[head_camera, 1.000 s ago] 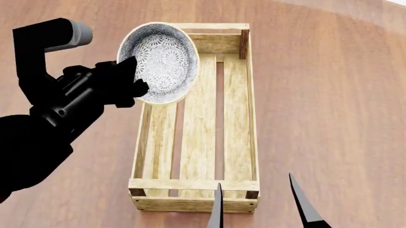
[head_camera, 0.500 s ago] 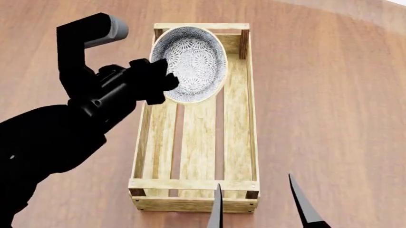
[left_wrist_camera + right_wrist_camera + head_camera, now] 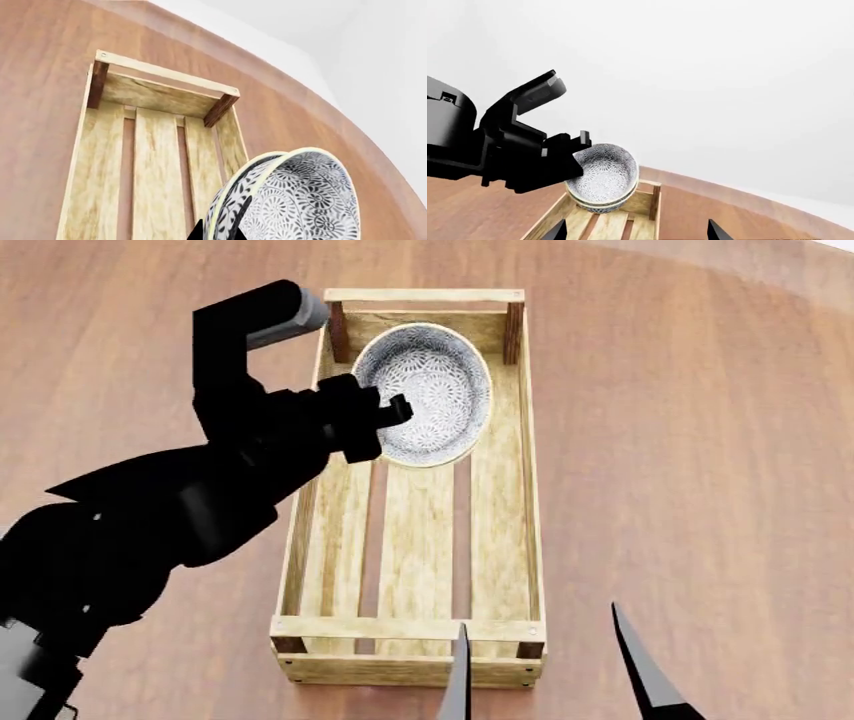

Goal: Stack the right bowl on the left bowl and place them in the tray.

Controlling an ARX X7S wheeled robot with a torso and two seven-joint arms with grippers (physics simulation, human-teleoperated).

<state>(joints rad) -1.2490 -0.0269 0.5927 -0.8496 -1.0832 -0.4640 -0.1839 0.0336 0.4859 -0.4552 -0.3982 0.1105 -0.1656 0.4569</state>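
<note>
Bowls [image 3: 430,390], already nested one inside the other (the double rim is showing in the left wrist view), are now hanging over the far end of the tray [image 3: 503,540], having travelled in from beyond its left side over the last second. The left end effector [image 3: 380,420] is pinching the stack by its near-left rim and carrying it tilted, clear of the slats as the right wrist view suggests. That is leaving only the lowering and release, by my reading. The tray itself is lying lengthwise toward the tabletop's [image 3: 694,440] far edge and is holding nothing on its floor yet. The right end effector [image 3: 554,670] is waiting spread by the tray's near end.
</note>
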